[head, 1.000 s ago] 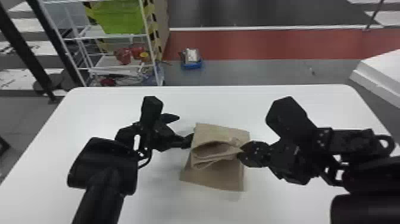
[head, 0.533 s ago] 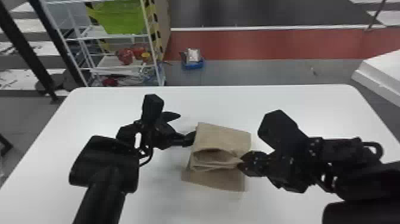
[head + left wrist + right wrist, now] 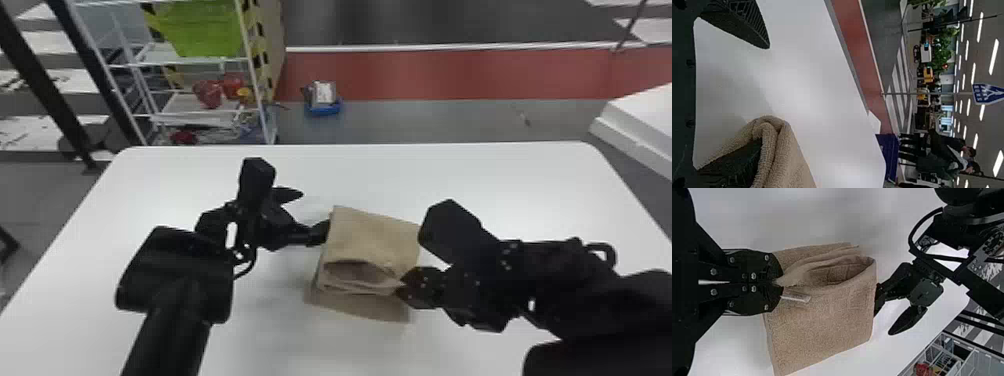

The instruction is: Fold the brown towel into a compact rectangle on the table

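the right end effector (image 3: 777, 283) is closed, pinching an edge of the towel (image 3: 372, 237) at about four o'clock; the left end effector (image 3: 764, 94), spread wide, has one finger tucked under a fold near ten o'clock. the towel lies on the counter (image 3: 500, 190), doubled into a smallish stack (well along, i'd judge). its mouth gapes, and a lower layer juts towards six o'clock: flattening, squaring and release remain.

So my towel (image 3: 370, 235) is sandy brown, table's (image 3: 450, 175) white, and my left gripper (image 3: 315, 212) and right gripper (image 3: 400, 286) are black. Bin's (image 3: 205, 27) lime green, tape's (image 3: 260, 47) yellow-and-black striped, floor's (image 3: 425, 122) grey with a red band.
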Tool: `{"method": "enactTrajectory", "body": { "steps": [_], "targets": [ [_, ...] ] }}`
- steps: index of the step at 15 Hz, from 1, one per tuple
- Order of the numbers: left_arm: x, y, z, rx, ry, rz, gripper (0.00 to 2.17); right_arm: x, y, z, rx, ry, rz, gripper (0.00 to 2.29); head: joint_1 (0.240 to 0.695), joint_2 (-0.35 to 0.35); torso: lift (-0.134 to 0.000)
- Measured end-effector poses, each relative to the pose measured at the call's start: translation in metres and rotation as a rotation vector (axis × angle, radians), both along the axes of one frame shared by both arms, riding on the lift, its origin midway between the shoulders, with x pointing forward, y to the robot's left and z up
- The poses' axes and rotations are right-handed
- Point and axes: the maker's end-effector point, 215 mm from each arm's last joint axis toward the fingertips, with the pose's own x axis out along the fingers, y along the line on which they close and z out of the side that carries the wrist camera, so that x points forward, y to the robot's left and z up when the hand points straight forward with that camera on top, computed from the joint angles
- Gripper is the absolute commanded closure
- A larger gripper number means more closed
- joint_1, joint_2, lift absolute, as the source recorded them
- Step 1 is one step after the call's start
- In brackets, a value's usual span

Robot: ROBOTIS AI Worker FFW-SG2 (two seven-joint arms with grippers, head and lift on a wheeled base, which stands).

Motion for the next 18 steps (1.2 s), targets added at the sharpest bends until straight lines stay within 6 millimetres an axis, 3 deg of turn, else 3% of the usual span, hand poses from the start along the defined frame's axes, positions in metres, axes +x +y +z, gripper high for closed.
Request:
{"method": "enactTrajectory", "body": {
  "steps": [11, 12, 13, 16, 18],
  "targets": [
    [-0.011, 0.003, -0.019, 0.18, 0.004, -0.054, 0.04, -0.012, 0.004, -0.026, -0.05, 0.055, 0.028, 1.28, 0.695, 0.079, -0.134],
    [-0.01, 0.006, -0.018, 0.211, -0.004, -0.057, 0.04, -0.012, 0.006, -0.027, -0.05, 0.055, 0.028, 1.21, 0.695, 0.083, -0.134],
    [-0.01, 0.008, -0.018, 0.229, -0.008, -0.057, 0.04, -0.013, 0.007, -0.028, -0.047, 0.058, 0.028, 0.8, 0.695, 0.087, -0.134],
    [-0.005, 0.018, -0.009, 0.283, -0.038, -0.044, 0.04, -0.015, 0.009, -0.028, -0.036, 0.066, 0.024, 0.32, 0.695, 0.098, -0.134],
    [-0.003, 0.023, -0.003, 0.321, -0.055, -0.039, 0.04, -0.015, 0.012, -0.022, -0.016, 0.065, 0.019, 0.23, 0.695, 0.11, -0.134]
  ]
}}
